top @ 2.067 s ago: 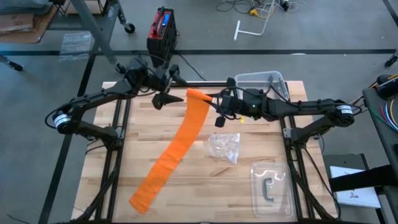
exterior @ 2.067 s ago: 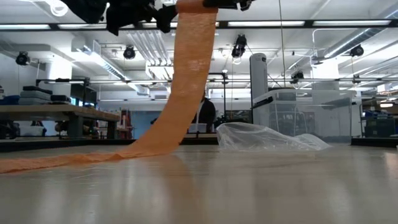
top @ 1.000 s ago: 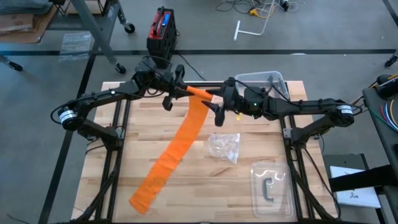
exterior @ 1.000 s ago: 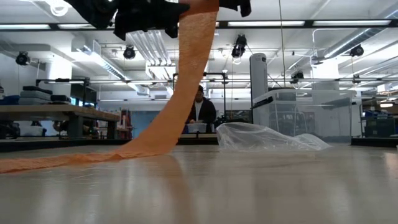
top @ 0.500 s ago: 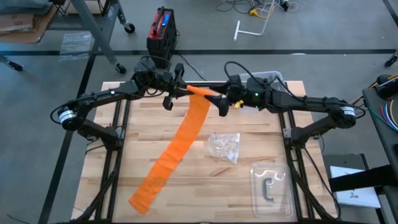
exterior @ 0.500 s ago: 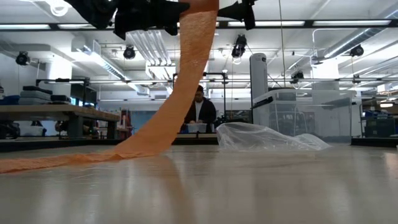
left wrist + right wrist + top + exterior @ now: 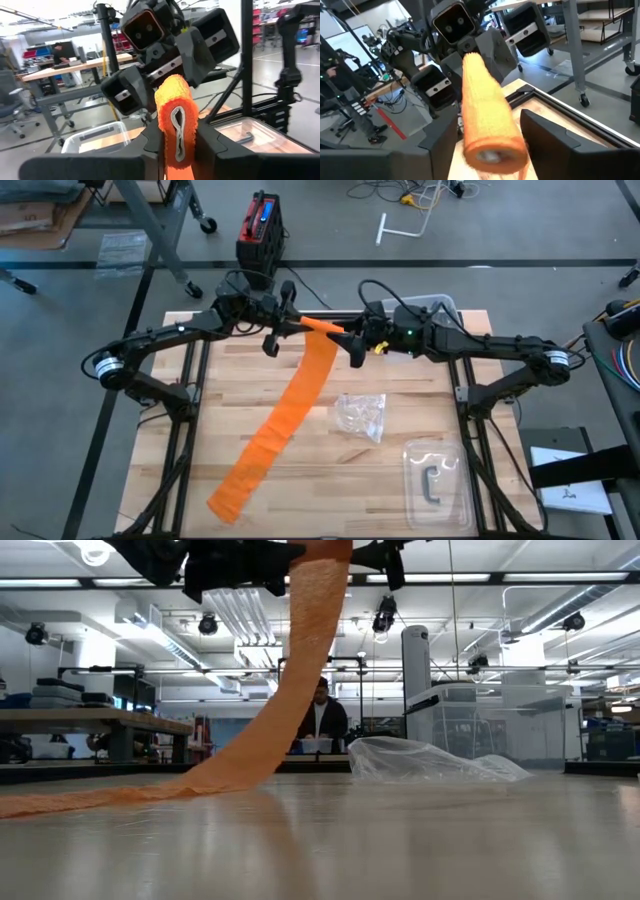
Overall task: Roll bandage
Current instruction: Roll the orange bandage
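left gripper (image 7: 178,142) clamps the bandage (image 7: 290,405) roll end aloft near the table's far edge so the right gripper (image 7: 487,145), part-open around it, can wind.

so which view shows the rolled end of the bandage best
The left wrist view: the rolled end faces the camera, pinched in the left claw. The right wrist view shows the roll nearly end-on between the right claw's fingers. The high view mostly shows the bandage's flat tail; the low view only the hanging strip.
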You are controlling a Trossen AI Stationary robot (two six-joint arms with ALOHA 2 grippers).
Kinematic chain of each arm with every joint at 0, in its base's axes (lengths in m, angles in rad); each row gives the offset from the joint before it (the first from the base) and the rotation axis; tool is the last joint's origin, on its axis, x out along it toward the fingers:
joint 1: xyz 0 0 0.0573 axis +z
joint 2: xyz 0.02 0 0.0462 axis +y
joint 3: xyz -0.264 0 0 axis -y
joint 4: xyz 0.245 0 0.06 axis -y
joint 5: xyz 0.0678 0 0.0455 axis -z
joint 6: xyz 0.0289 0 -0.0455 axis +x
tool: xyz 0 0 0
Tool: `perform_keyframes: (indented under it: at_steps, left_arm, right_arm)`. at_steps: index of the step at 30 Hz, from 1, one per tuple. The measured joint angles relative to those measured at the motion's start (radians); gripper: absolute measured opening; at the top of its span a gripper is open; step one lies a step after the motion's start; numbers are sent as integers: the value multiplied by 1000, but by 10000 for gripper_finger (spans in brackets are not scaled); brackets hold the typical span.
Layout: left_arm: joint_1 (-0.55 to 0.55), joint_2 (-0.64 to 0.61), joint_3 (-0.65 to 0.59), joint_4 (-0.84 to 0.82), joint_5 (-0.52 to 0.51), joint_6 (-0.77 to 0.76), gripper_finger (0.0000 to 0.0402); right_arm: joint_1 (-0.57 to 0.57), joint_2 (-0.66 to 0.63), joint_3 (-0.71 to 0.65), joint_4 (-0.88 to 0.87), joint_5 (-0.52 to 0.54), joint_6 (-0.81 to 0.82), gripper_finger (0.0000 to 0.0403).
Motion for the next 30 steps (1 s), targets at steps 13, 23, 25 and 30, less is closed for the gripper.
perform_keyframes:
  at_steps: [13,23,25,30]
  left_arm:
    - [-4,-1,-3,0,-26,25,72]
    - [10,-5,-10,-59,61,9,130]
    - [40,-11,-11,-83,68,15,152]
    - [126,-16,-11,-87,78,-32,212]
  right_arm:
    - [-1,2,0,21,5,-20,123]
    - [2,3,0,29,-5,-100,97]
    - [3,3,0,31,2,-127,99]
    - [7,3,-28,65,7,-230,99]
